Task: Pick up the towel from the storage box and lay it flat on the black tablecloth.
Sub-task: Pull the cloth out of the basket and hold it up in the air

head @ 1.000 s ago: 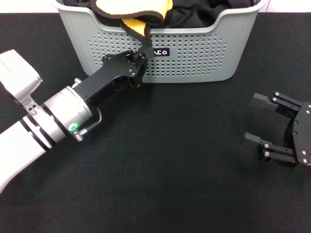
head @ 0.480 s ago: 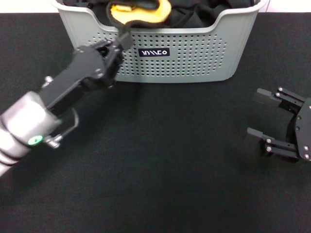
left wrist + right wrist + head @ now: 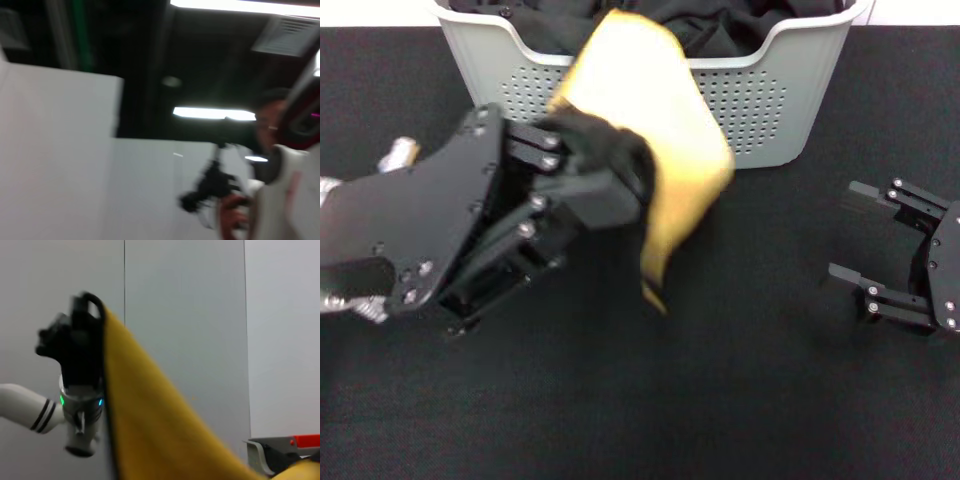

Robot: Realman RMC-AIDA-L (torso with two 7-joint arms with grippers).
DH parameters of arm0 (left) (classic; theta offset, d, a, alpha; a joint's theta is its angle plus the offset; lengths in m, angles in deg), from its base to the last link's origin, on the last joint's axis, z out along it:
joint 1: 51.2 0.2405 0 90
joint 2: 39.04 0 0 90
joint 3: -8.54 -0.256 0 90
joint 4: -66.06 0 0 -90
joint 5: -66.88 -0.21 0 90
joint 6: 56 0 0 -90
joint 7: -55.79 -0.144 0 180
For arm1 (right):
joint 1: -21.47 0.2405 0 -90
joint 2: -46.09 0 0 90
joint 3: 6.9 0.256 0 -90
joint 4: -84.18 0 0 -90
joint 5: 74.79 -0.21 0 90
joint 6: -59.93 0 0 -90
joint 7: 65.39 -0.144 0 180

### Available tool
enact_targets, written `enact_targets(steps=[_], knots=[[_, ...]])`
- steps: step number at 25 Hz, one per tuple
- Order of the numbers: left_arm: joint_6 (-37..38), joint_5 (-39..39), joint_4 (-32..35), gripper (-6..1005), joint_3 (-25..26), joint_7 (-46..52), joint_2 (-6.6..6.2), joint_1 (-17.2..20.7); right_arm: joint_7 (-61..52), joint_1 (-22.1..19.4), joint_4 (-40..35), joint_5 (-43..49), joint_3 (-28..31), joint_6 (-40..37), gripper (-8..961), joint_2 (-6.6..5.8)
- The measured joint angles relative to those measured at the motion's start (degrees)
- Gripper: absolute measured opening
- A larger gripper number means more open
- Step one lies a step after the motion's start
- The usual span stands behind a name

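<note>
My left gripper (image 3: pixel 605 165) is raised high toward the head camera and shut on a corner of the towel (image 3: pixel 655 160). The towel hangs from it, yellow-orange face showing, in front of the storage box (image 3: pixel 790 90), clear of the black tablecloth (image 3: pixel 720 400). The right wrist view shows the left gripper (image 3: pixel 82 325) from afar with the towel (image 3: pixel 150 415) draping down from it. My right gripper (image 3: pixel 875 250) is open and empty, held well above the tablecloth at the right. The left wrist view shows only the room.
Plain black cloths (image 3: pixel 720 25) fill the storage box at the back. The tablecloth covers the whole table around the box.
My left gripper has pulled the towel out of the storage box and lifted it high toward the camera. The towel now hangs free. The right gripper has barely moved.
</note>
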Motion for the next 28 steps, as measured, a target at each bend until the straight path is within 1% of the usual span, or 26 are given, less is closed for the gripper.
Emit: enact_targets(steps=[3,5,6,9,11,13,15,18,21,26,28], knots=[[0.01,2.55,3.30,9,-2.83,3.09,-0.98,-2.36,0.01,-0.25,-0.09,0.00,0.00,0.10,681,0.01],[-0.04,6.86,4.76,9,-3.67,4.59,-1.03,-3.24,0.01,-0.30,-0.11,0.00,0.00,0.23,679,0.00],[-0.09,8.39,5.03,9,-3.74,4.82,-0.84,-3.46,0.01,-0.30,-0.11,0.00,-0.01,0.31,679,0.00],[-0.34,10.57,3.57,9,-1.92,3.36,1.01,-4.38,0.00,-0.36,-0.13,-0.03,-0.02,0.96,677,0.01],[-0.38,10.39,0.89,9,-0.56,1.14,2.31,-4.88,0.01,-0.40,-0.36,-0.34,-0.30,1.45,675,0.00],[-0.42,10.24,-2.25,10,-0.24,-2.39,3.35,-4.97,-0.02,-0.40,-0.76,-1.43,-1.26,1.79,674,0.00],[-0.48,10.26,-5.03,10,-0.83,-6.25,3.87,-4.98,-0.02,-0.39,-0.94,-2.92,-2.22,1.88,673,0.01],[-0.58,10.74,-9.01,10,-2.94,-12.61,4.22,-5.02,0.00,0.14,-1.60,-4.43,-2.87,2.01,671,0.17],[-0.65,10.83,-11.27,10,-4.61,-16.23,4.32,-5.54,0.01,0.91,-1.79,-4.47,-2.90,1.94,669,0.28],[-0.93,10.34,-12.84,10,-5.65,-17.55,4.16,-7.35,0.22,3.22,-1.45,-4.22,-2.91,1.20,666,0.46],[-2.25,10.31,-14.02,10,-5.64,-18.79,4.10,-8.46,0.30,3.95,-1.36,-4.01,-2.91,0.85,664,0.49]])
